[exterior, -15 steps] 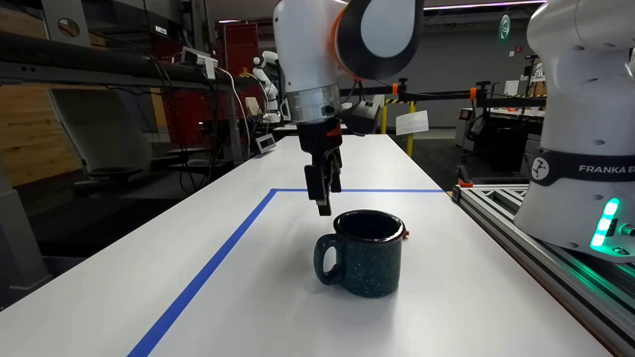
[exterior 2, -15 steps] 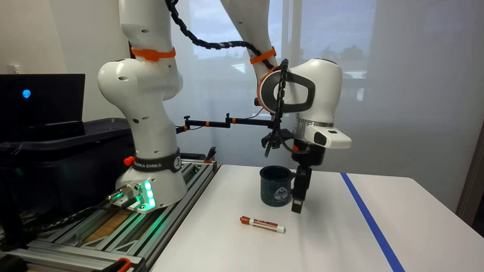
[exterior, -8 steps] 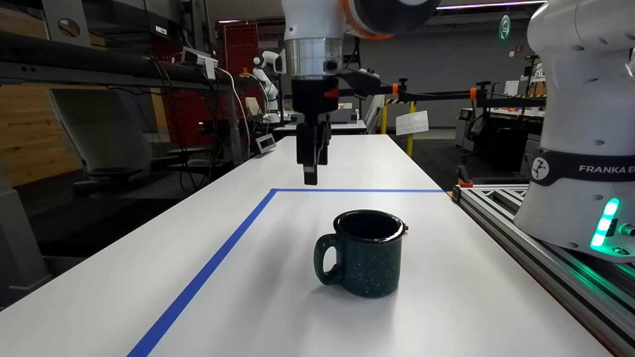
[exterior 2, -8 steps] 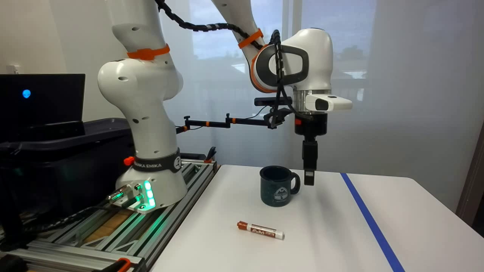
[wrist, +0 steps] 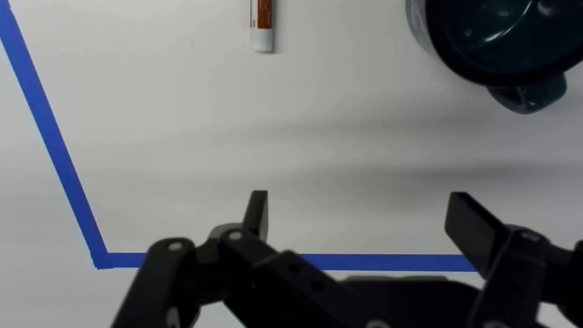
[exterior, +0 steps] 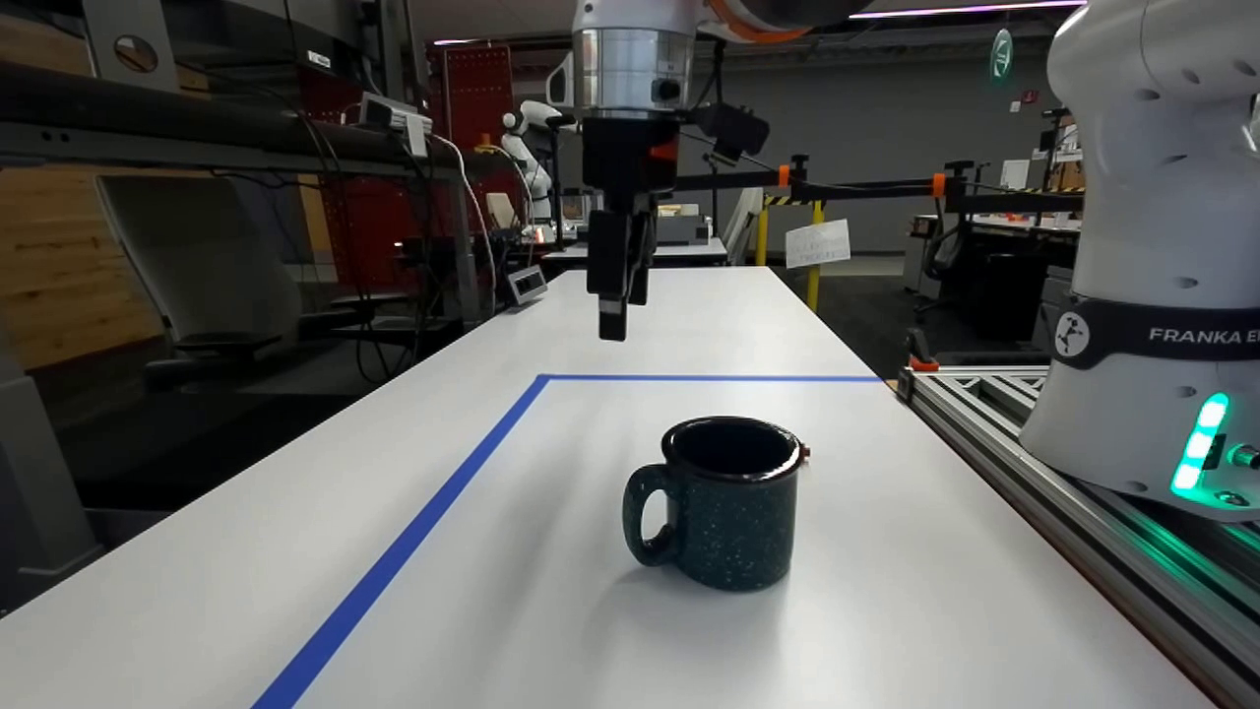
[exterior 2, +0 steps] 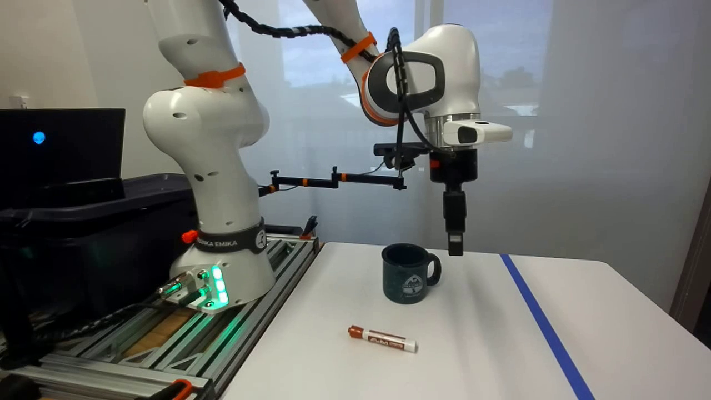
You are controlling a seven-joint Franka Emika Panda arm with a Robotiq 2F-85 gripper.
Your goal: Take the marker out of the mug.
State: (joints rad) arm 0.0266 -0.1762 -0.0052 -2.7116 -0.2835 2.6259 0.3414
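Observation:
The marker, with a red-brown cap and a white end, lies flat on the table outside the mug. In an exterior view the marker is in front of the mug, and its white end shows at the top of the wrist view. Only its tip shows past the mug in an exterior view. The dark teal mug stands upright; it also shows in an exterior view and at the wrist view's top right. My gripper is open and empty, above the table on the mug's handle side.
Blue tape marks lines on the white table. The robot's base rail runs along one table edge. A dark bin with a laptop stands behind the base.
My gripper has risen, straightened from a tilt and moved away from the mug's handle. The marker has shifted slightly away from the mug on the table. The mug has not moved.

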